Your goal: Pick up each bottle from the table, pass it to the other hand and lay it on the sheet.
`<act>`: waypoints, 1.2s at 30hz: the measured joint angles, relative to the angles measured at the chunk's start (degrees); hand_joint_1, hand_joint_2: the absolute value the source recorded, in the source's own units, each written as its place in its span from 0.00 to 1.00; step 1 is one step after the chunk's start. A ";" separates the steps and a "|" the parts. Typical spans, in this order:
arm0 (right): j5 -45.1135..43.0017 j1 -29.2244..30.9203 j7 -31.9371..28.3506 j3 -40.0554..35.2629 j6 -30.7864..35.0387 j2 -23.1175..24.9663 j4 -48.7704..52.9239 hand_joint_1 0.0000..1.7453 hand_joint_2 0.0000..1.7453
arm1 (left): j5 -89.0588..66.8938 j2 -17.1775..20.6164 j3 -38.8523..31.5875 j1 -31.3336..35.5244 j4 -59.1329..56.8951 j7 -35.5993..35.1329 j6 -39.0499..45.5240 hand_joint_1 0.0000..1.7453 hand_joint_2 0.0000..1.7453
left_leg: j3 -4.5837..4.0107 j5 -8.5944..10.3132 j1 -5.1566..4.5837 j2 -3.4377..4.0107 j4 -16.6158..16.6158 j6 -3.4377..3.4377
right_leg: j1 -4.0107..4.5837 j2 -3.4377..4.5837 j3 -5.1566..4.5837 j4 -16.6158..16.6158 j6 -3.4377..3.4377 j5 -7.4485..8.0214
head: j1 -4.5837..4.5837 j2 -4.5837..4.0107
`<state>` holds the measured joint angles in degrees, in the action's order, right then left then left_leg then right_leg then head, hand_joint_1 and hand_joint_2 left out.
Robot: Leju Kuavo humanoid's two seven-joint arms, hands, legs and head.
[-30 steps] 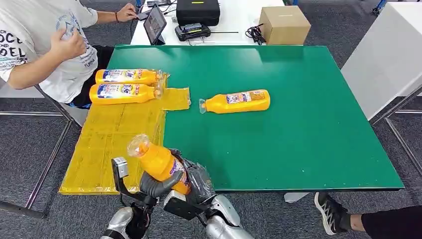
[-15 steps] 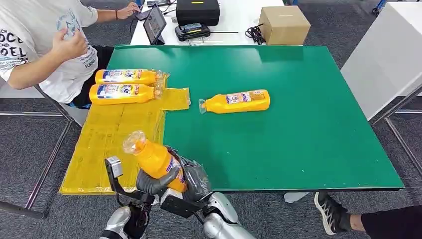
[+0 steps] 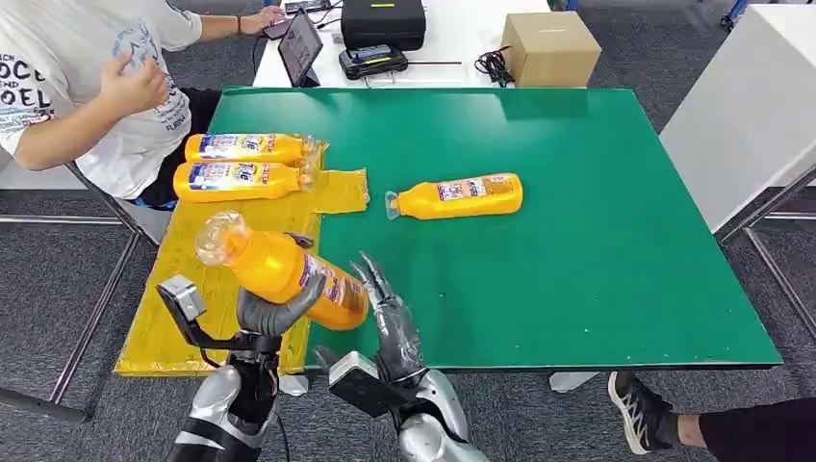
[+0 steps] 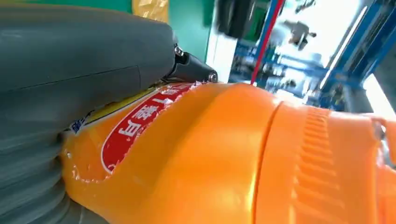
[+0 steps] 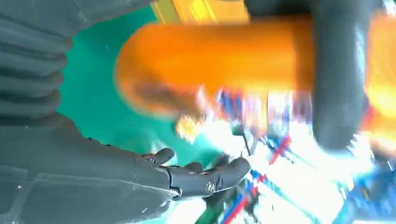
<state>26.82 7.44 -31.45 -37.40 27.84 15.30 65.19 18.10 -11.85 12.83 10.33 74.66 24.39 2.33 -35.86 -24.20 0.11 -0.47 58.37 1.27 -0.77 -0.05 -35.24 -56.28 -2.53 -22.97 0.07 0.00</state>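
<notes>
Person (image 3: 82, 91): seated beside the table's far left corner; one fist is raised at the chest, the other arm is stretched toward the white desk behind.
Sheet (image 3: 192, 279): a yellow sheet is spread along the left edge of the green table (image 3: 577, 241).
Laid bottles: two orange bottles (image 3: 245, 147) (image 3: 239, 179) are lain side by side at the far end of the sheet, caps pointing right.
Left hand (image 3: 274, 313): it is wrapped around the held bottle from below, thumb and fingers closed on the body; in the left wrist view the grey thumb (image 4: 84, 65) is pressed against the label.
Held bottle (image 3: 279, 268): it is carried tilted above the near part of the sheet, cap end up and to the left, base to the right.
Right hand (image 3: 385, 313): it is released, with fingers spread and pointing up; it is seen just beside the held bottle's base; contact cannot be told.
Remaining bottle (image 3: 457, 195): it is lain on its side on bare green near the table's middle, cap pointing left, well apart from both hands.
Background: a tablet (image 3: 299, 43), a black case (image 3: 382, 21) and a cardboard box (image 3: 550, 46) are set on the white desk.
</notes>
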 measured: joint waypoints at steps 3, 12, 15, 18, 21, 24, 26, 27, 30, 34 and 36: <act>1.16 -1.43 0.31 0.72 1.07 -0.44 4.85 0.00 0.00 | -0.09 -0.07 -1.16 1.00 0.11 -0.31 0.77 1.00 1.00 | 0.00 0.00 0.00 -0.01 0.00 0.00 | 0.00 0.00 0.00 0.00 0.00 0.00 | -0.02 0.00; 0.20 -2.43 -0.42 1.12 2.65 -0.79 9.48 0.00 0.00 | -9.31 -0.37 -2.80 2.73 -0.66 4.23 9.51 1.00 1.00 | -0.01 0.00 0.00 -0.01 0.00 0.00 | 0.00 0.00 0.00 0.00 0.00 0.00 | 0.00 0.00; -1.38 -2.41 -2.19 0.61 3.33 -0.96 11.47 0.00 1.00 | -26.34 0.02 -2.87 4.56 -1.47 8.51 21.25 1.00 1.00 | -0.02 0.01 0.00 -0.03 0.00 0.00 | 0.00 -0.01 0.00 0.00 0.00 0.00 | 0.00 0.00; -2.43 -2.31 -2.60 0.00 2.82 -0.99 14.42 0.00 1.00 | -45.20 1.58 -2.98 7.74 -4.75 9.00 30.57 1.00 1.00 | -0.01 0.02 0.00 -0.03 0.00 0.00 | 0.00 -0.01 0.02 -0.01 0.00 0.00 | 0.00 0.00; -3.02 -1.97 -2.56 -0.52 0.70 -0.99 16.76 0.00 1.00 | -59.06 3.00 -3.70 11.92 -10.39 7.86 34.63 1.00 1.00 | -0.01 0.04 0.00 -0.01 0.00 -0.01 | 0.00 -0.01 0.03 -0.03 0.00 0.02 | 0.00 0.00; -3.65 -1.44 -2.42 -1.27 -0.72 -0.96 18.40 0.00 1.00 | -75.26 4.19 -6.45 15.73 -17.65 5.38 37.12 1.00 1.00 | 0.01 0.08 0.01 -0.01 0.00 -0.04 | 0.00 -0.01 0.02 -0.04 0.00 0.02 | 0.02 0.00; -3.87 -1.18 -2.29 -1.73 -1.33 -0.96 18.79 0.00 1.00 | -79.33 5.03 -7.46 18.33 -22.41 3.23 37.29 1.00 1.00 | 0.00 0.08 0.02 -0.01 0.00 -0.04 | 0.01 0.00 0.03 -0.06 0.00 0.02 | 0.00 0.00; -3.93 -1.09 -2.27 -1.88 -1.68 -0.96 18.90 0.00 1.00 | -81.49 5.70 -7.95 19.51 -24.84 2.23 37.36 1.00 1.00 | 0.00 0.08 0.02 0.00 0.00 -0.05 | 0.01 0.00 0.03 -0.06 0.00 0.02 | 0.00 0.00; -4.28 -1.00 -2.27 -2.16 -2.27 -0.96 19.09 0.00 1.00 | -84.13 7.62 -8.85 22.71 -31.92 0.02 36.55 1.00 1.00 | 0.00 0.08 0.03 -0.01 0.00 -0.05 | 0.01 0.00 0.03 -0.06 0.00 0.02 | 0.00 0.00; -4.39 -0.96 -2.27 -2.29 -2.55 -0.99 19.09 0.00 1.00 | -84.61 9.29 -9.58 24.63 -38.14 -0.39 36.48 1.00 1.00 | -0.01 0.07 0.04 -0.02 0.00 -0.05 | 0.03 0.00 0.02 -0.06 0.00 0.01 | 0.02 0.00; -4.37 -0.95 -2.27 -2.29 -2.64 -0.99 19.09 0.00 1.00 | -84.61 9.68 -9.64 25.07 -39.73 -0.42 36.48 1.00 1.00 | -0.02 0.07 0.04 -0.05 0.00 -0.05 | 0.02 -0.01 0.02 -0.06 0.00 0.01 | 0.00 0.00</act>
<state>22.45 6.49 -33.73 -39.69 25.20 14.32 84.28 -66.51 -2.17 3.19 35.40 34.93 23.98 38.82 -35.88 -24.13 0.15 -0.52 58.37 1.21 -0.75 -0.06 -35.22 -56.34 -2.53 -22.96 0.07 0.00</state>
